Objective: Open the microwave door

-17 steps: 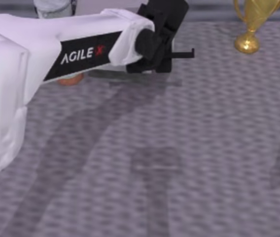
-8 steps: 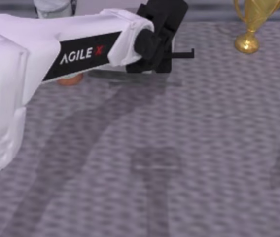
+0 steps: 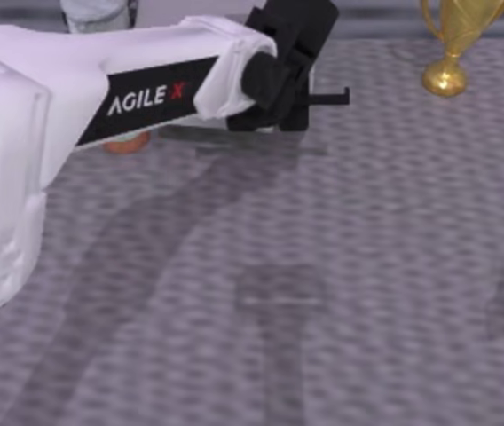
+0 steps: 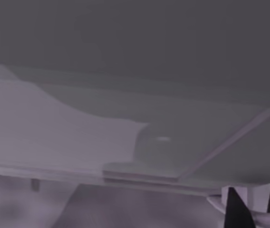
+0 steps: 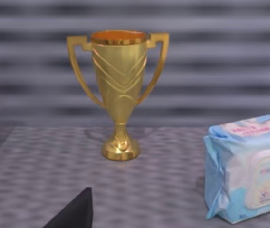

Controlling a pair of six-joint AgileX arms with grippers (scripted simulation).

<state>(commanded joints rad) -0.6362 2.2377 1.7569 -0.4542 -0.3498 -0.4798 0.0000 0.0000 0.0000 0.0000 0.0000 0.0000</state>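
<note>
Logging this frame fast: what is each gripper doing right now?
Left gripper: at the table's far edge, fingers cannot be told.
Right gripper: not in the top view, one finger showing in the right wrist view.

Grey woven-patterned table (image 3: 385, 266), crossed by soft dark shadows. Gold trophy (image 3: 452, 40) stood upright at the far right of the table in the top view, its round foot flat on the surface. Light blue pack of wipes (image 5: 249, 173) lay on the table near the trophy in the right wrist view, apart from it. Small orange thing (image 3: 126, 144) sat far left, mostly hidden, unidentifiable.
</note>
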